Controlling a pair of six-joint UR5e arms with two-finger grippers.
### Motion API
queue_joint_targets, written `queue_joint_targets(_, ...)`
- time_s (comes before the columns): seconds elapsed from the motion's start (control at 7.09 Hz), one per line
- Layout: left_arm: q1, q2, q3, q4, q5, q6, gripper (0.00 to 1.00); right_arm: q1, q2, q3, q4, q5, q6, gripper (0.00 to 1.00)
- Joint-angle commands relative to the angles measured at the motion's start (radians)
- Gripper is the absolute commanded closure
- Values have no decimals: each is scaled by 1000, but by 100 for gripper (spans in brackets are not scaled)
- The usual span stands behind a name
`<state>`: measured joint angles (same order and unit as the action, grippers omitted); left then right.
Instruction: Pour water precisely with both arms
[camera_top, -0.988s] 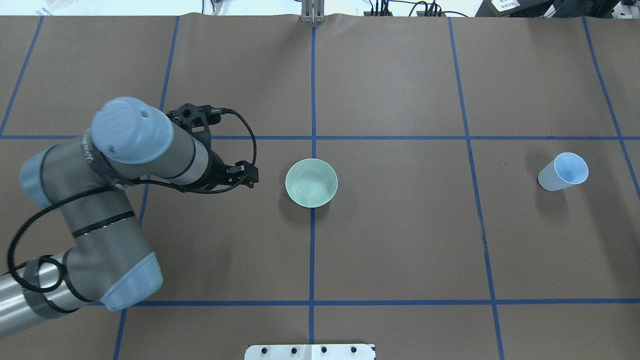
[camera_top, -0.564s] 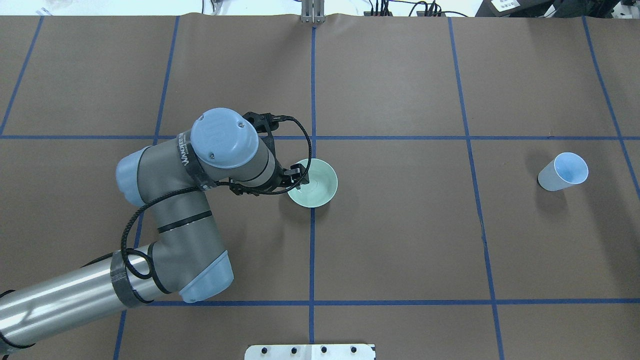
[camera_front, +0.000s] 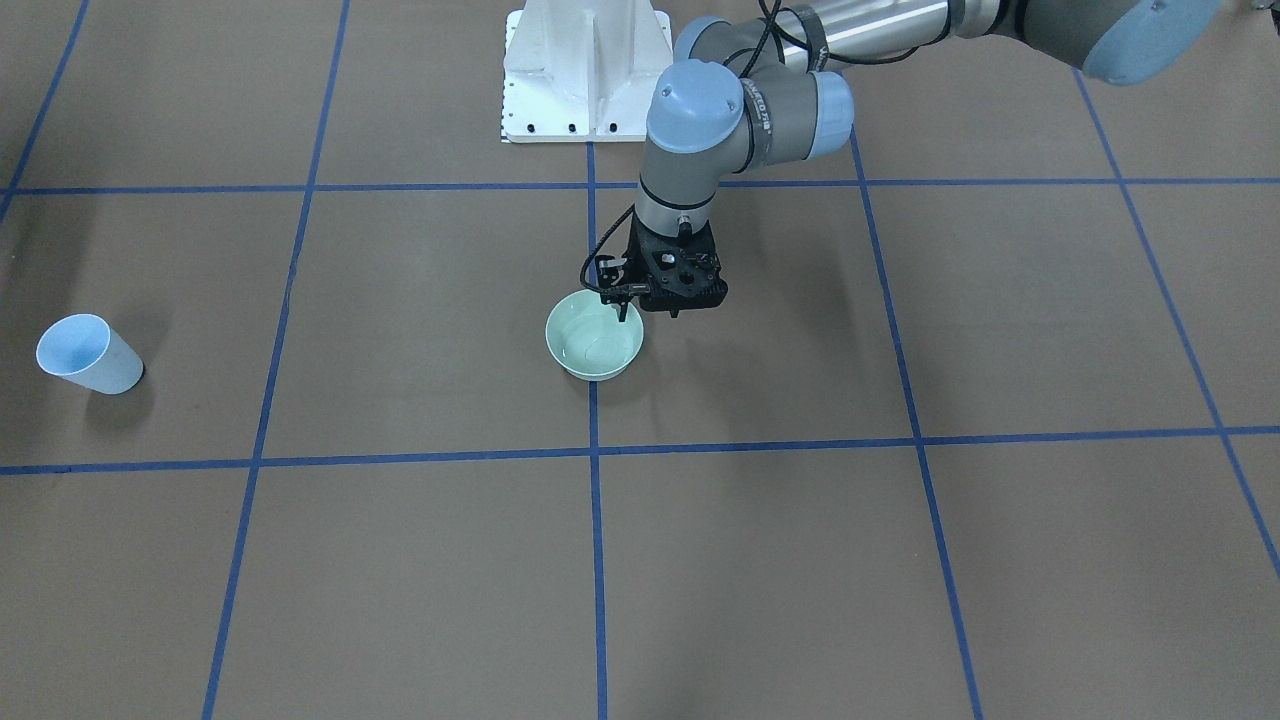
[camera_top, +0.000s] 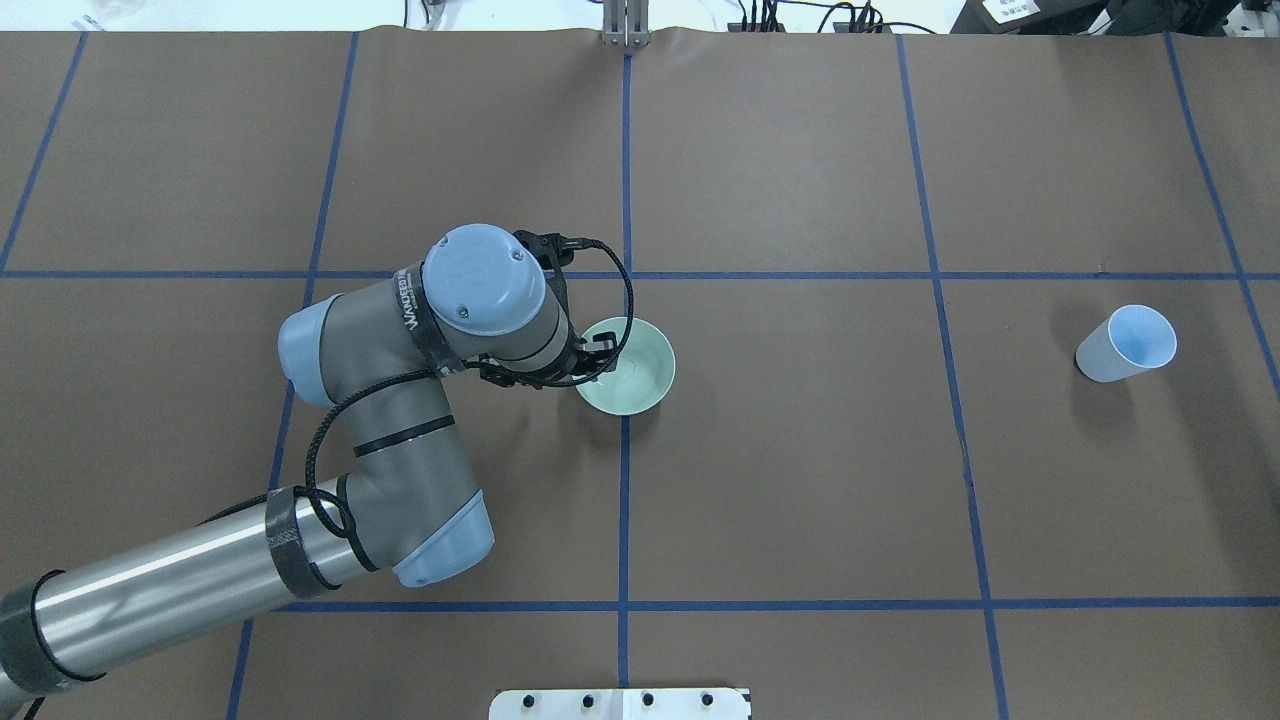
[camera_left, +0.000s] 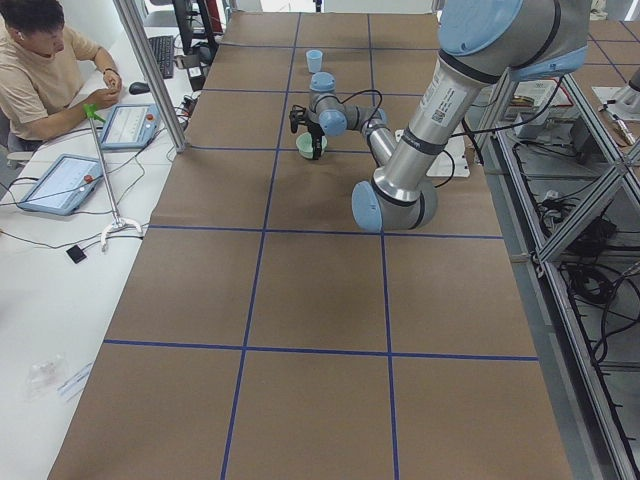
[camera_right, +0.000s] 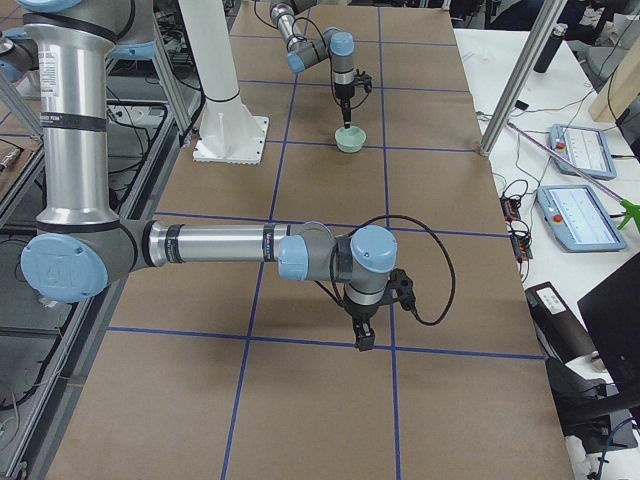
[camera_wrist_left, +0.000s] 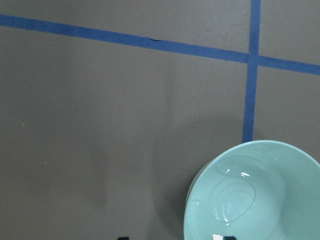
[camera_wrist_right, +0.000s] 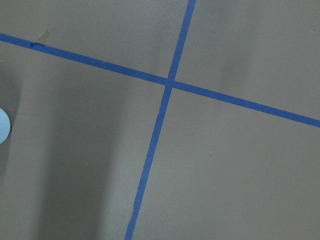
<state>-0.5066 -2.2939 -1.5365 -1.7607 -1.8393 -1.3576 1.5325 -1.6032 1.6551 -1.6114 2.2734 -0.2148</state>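
Note:
A pale green bowl (camera_top: 628, 366) stands at the table's centre, on a blue tape line. It holds a little clear water (camera_wrist_left: 234, 200), seen as ripples and glints. My left gripper (camera_top: 592, 358) hangs over the bowl's left rim and is open. In the left wrist view the two fingertips (camera_wrist_left: 227, 237) show far apart, with the bowl's rim (camera_wrist_left: 187, 210) between them. In the front view the left gripper (camera_front: 648, 312) has one finger inside the bowl (camera_front: 594, 348). My right gripper (camera_right: 362, 335) hovers over bare table, and I cannot tell whether it is open or shut.
A light-blue cup (camera_top: 1127, 343) stands far to the bowl's right; it also shows in the front view (camera_front: 88, 355). The white pedestal (camera_front: 585, 70) is at the robot's base. An operator (camera_left: 40, 70) sits by tablets beyond the table's far side.
My left arm has swung right, from left of the bowl to over it. Its gripper has settled over the bowl's left rim. The bowl and cup have not moved.

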Motion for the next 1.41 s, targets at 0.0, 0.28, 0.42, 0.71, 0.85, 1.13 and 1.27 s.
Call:
queue_joint_targets(0.0,0,-2,19,-23,0,2,49,0,2,0,1,0,0,0)
queue_joint_targets(0.28,0,-22,19,-22,0,2,100,0,3,0,1,0,2,0)
queue_joint_targets(0.42,0,-22,18,-23,0,2,100,0,3,-1,1,0,0,0)
queue_joint_targets(0.71,-1,-24,-2,-22,-1,6,100,0,2,-9,1,0,0,0)
queue_joint_targets(0.85,-10,-18,-55,-11,-8,38,100,0,0,-9,1,0,0,0)
queue_joint_targets(1.13,-56,48,-143,-2,-56,96,100,0,-3,-11,1,0,-2,0)
queue_joint_targets(1.27,-91,123,-199,-2,-99,139,100,0,-3,-15,2,0,-2,0)
